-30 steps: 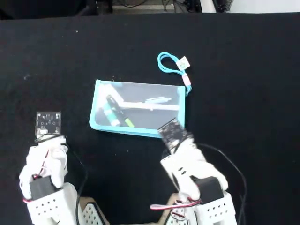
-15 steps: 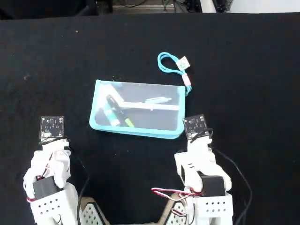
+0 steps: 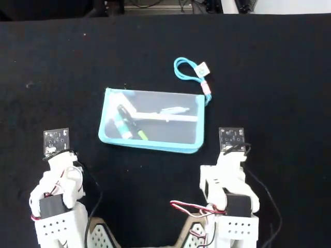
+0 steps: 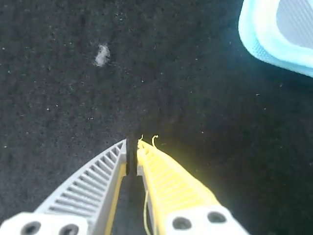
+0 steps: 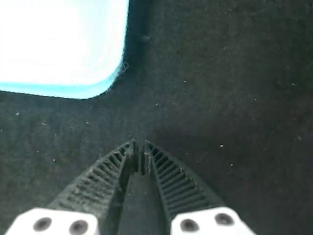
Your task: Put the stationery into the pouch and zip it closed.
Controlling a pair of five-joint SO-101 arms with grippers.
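Even light, perhaps overhead; glare on pouch

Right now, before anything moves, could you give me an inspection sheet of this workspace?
Surface: black table.
Job's things: blue-edged pouch lying flat, pens inside, looks zipped; blue strap at its corner.
Clutter: a lint speck.
Grippers: left gripper and right gripper shut, holding nothing, near the pouch but apart from it.
Cables: red-and-white wires at the arm bases; black cable by an arm.
Surroundings: dark cords beyond the table's far edge.
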